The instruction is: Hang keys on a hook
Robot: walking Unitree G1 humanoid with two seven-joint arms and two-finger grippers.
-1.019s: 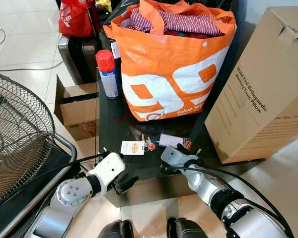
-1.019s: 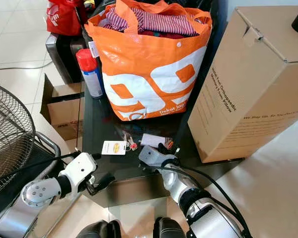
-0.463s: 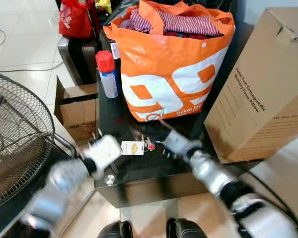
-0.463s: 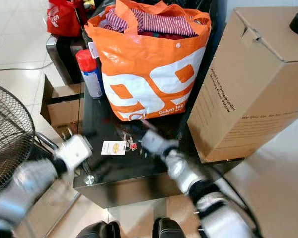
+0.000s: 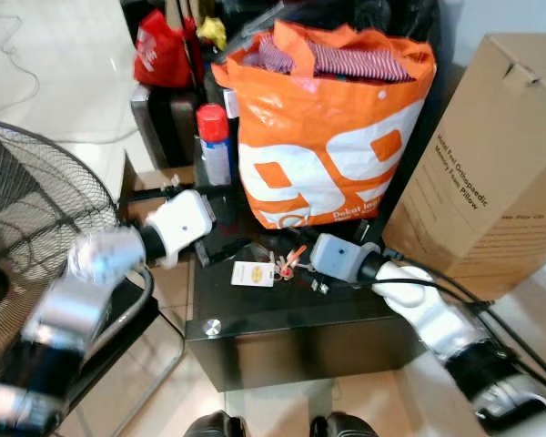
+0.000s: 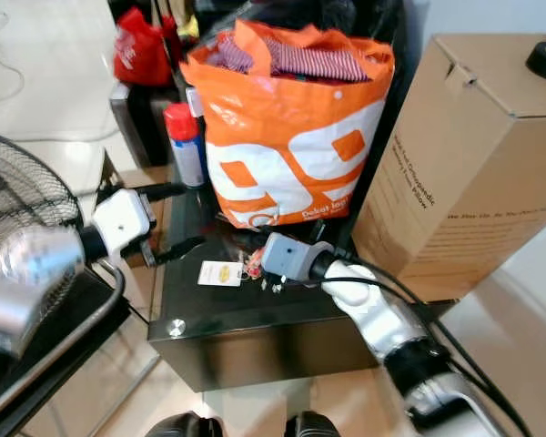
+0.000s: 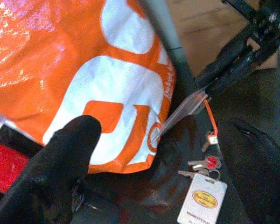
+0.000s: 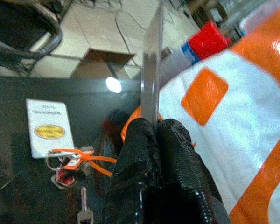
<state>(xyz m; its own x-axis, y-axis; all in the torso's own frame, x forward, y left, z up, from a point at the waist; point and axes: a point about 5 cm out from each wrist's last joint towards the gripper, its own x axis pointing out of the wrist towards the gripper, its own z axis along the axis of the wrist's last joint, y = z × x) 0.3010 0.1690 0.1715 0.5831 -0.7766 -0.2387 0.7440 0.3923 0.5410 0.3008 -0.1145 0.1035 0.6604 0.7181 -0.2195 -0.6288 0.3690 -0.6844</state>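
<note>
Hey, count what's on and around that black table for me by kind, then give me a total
Key bunches: 1
Orange bags: 1
Spray cans: 1
Large cardboard boxes: 1
Fans: 1
Total: 5

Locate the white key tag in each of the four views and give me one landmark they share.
Left eye view: white key tag lies on the black table, lower centre, by the keys.
Right eye view: lower centre-left, left of the right gripper.
Left wrist view: bottom right.
Right wrist view: left of middle.
Shared landmark: the orange shopping bag.
</note>
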